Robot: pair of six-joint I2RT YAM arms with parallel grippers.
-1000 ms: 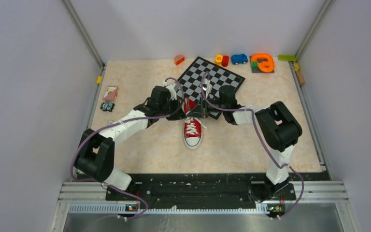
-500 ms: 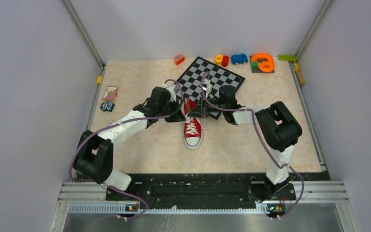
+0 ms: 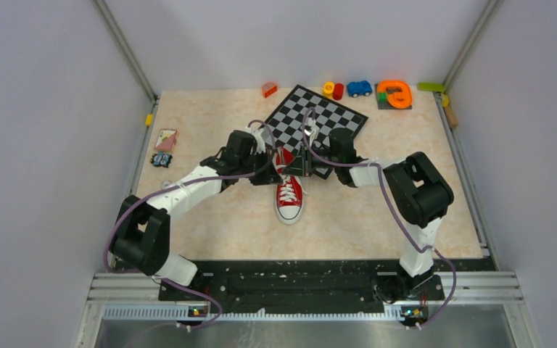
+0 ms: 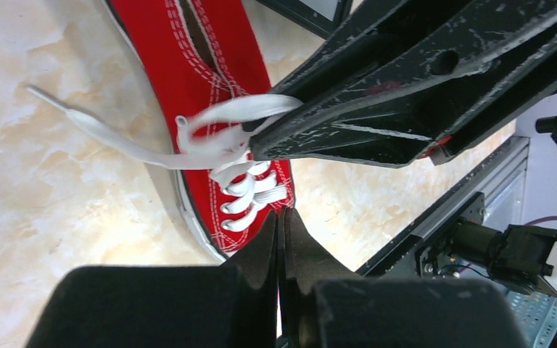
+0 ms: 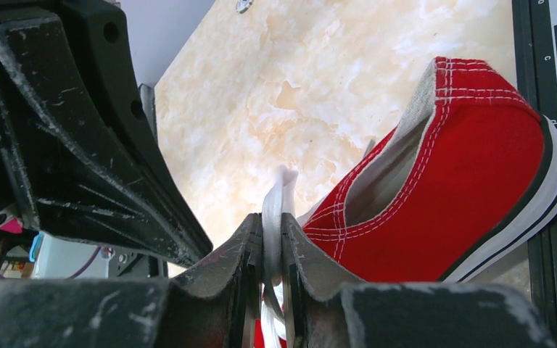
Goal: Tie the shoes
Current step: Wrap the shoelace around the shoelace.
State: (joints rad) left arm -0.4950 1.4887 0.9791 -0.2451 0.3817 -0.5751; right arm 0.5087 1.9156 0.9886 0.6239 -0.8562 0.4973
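The shoes are one red canvas sneaker (image 3: pixel 289 197) with white laces, lying mid-table with its toe toward the arm bases. Both grippers meet over its tongue end. My left gripper (image 3: pixel 273 162) is shut with nothing between its tips (image 4: pixel 283 214), hovering just above the laced front of the sneaker (image 4: pixel 210 65). My right gripper (image 3: pixel 295 164) comes in from the right and is shut on a white lace loop (image 5: pixel 272 210) beside the sneaker's open collar (image 5: pixel 471 181). In the left wrist view that loop (image 4: pixel 217 119) runs from the eyelets into the right fingers (image 4: pixel 377 109), and a loose lace end (image 4: pixel 80 116) trails across the table.
A checkered board (image 3: pixel 323 116) lies just behind the sneaker's heel. Small toys line the back edge: an orange block (image 3: pixel 269 89), a blue car (image 3: pixel 359 88) and an orange ring (image 3: pixel 394 93). A card (image 3: pixel 165 139) lies at the left.
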